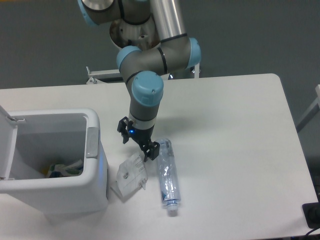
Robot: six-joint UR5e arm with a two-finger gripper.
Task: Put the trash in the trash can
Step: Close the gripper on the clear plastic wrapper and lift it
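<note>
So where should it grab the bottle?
Probably around the middle of the bottle, coming straight down, pincer fingers on its two long sides. It lies flat on the table, long and round, cap end toward the camera, with the paper close on one side.

The bin [75, 165] stood open at the table's [240, 150] left edge, its lid [6, 145] swung aside and its mouth unblocked from above. The gripper [138, 143], jaws spread, hung in the gap between bin and bottle [167, 175], over the paper packet [131, 173]. Bare tabletop stretched to the right.
</note>
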